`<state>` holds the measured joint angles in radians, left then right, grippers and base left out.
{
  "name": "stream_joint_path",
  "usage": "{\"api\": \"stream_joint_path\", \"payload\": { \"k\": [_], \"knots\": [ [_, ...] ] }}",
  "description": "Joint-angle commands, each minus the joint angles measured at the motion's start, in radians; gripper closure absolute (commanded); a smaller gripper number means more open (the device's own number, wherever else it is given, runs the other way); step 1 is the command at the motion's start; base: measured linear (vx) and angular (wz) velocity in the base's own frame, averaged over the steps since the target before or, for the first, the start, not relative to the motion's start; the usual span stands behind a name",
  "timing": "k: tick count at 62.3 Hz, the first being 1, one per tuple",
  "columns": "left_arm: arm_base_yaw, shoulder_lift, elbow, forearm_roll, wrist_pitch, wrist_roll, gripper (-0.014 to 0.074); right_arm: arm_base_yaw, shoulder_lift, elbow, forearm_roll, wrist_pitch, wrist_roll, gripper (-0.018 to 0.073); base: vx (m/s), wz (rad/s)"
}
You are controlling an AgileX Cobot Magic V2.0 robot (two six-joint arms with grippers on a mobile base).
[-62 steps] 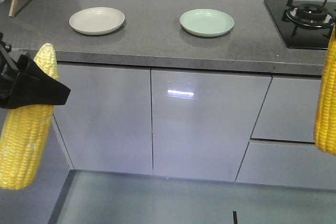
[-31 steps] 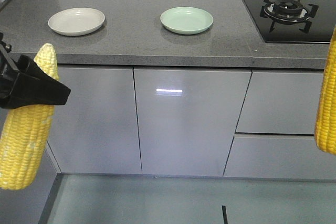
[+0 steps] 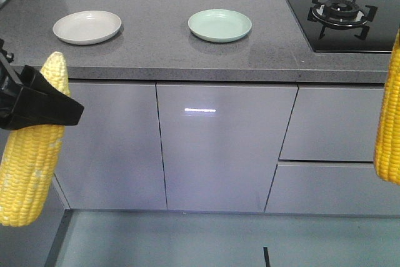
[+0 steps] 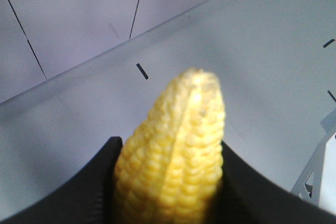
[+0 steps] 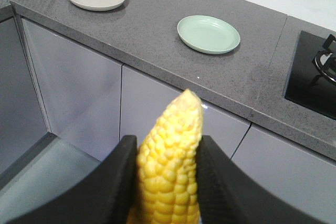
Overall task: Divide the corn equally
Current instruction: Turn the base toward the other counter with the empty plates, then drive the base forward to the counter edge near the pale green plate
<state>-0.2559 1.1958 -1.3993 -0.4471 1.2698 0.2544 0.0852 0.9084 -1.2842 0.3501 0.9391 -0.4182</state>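
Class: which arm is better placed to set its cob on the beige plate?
Left, probably. The left tool holds a cob on the beige plate's side; the right arm's cob hangs opposite, by the stove.

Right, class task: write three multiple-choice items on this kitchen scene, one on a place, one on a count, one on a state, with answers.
1. In the front view, where is the green plate relative to the beige plate?
A. left of it
B. right of it
C. stacked on it

2. How many plates stand on the counter?
A. one
B. two
C. four

3. Each gripper is:
A. open, empty
B. shut on a plate
C. shut on a corn cob

Answers:
1 B, it lies further right.
2 B, only those two show.
3 C, the left gripper clamps the left cob, and the right gripper clamps the right cob.
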Motion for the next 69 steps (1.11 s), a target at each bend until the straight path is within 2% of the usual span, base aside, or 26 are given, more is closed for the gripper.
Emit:
{"api": "stream_joint_path", "payload": {
  "k": [1,69],
  "knots": [
    [-0.003,-0.027,-0.023,-0.038,-0.045,0.001,0.0603,-0.006,-0.003,-0.025,0.020,-0.073,-0.007,0.0564,0.04,0.01],
    [-0.003,-0.027,-0.023,-0.038,-0.045,0.001,0.0603,-0.006,-0.003,-0.025,0.020,-0.074,-0.007,0.0564,0.07,-0.01]
  ]
}}
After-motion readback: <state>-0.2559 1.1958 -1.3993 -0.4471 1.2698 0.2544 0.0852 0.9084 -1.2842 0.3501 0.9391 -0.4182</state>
